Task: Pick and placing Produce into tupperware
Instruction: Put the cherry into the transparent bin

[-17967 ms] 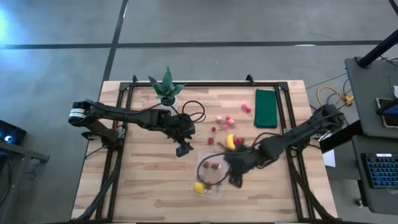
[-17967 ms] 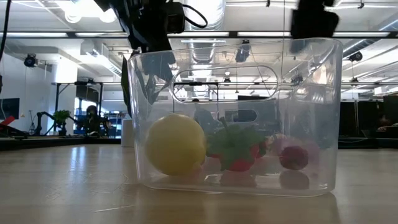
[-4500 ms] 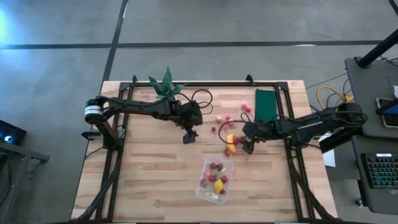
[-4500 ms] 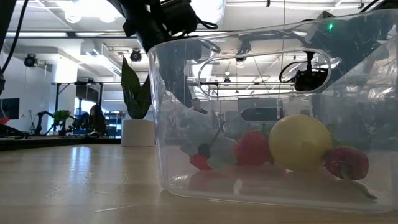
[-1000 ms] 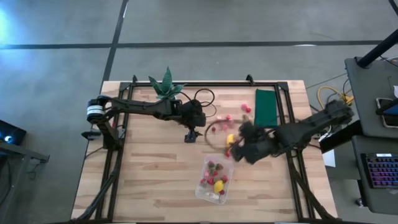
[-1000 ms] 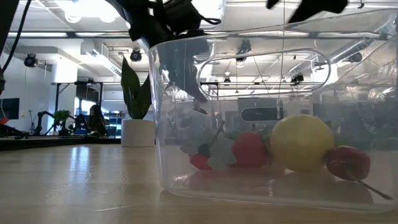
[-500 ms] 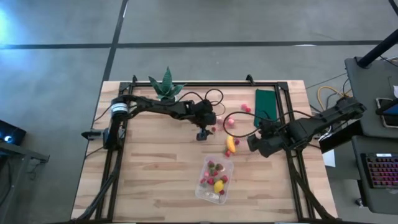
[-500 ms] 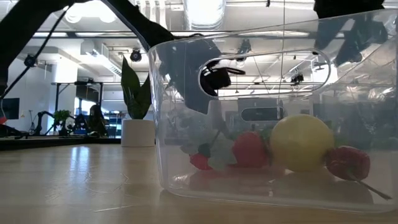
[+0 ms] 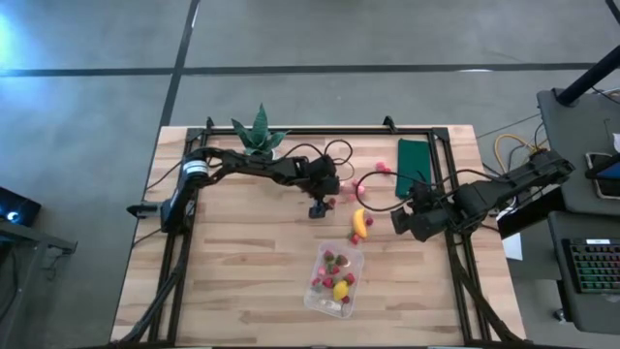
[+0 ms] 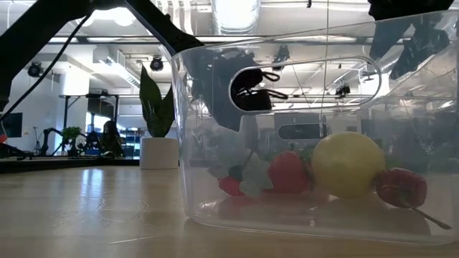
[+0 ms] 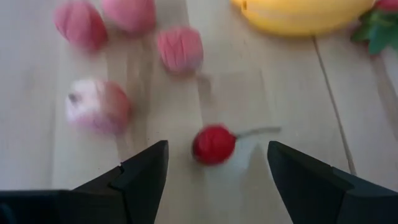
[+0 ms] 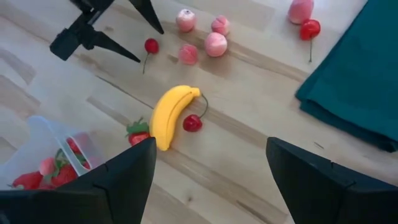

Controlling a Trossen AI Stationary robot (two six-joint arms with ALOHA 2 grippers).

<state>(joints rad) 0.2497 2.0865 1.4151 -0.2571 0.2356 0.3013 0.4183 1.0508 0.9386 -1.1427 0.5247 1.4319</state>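
Observation:
The clear tupperware (image 9: pixel 334 279) sits near the table's near edge. It holds a yellow lemon-like fruit (image 10: pixel 348 165) and several red pieces. A small banana (image 9: pixel 359 223) lies on the wood, with a strawberry (image 12: pixel 138 134) and a cherry (image 12: pixel 192 122) beside it. Pink pieces (image 9: pixel 358 184) lie farther back. My left gripper (image 9: pixel 317 209) is open and points down over a red cherry (image 11: pixel 213 144), which lies between its fingers untouched. To the right of the banana, my right gripper (image 9: pixel 399 221) hangs open and holds nothing.
A dark green cloth (image 9: pixel 415 167) lies flat at the far right. A spiky plant in a white pot (image 9: pixel 257 136) stands at the far edge. Two more pieces (image 12: pixel 300 9) lie beside the cloth. Bare wood stretches left of the tub.
My left gripper has moved toward the table's right, from the middle over to the cherry near the pink pieces, staying open. My right gripper has drawn back toward the right edge, away from the banana. The banana has stayed put, but the tub has shifted a little.

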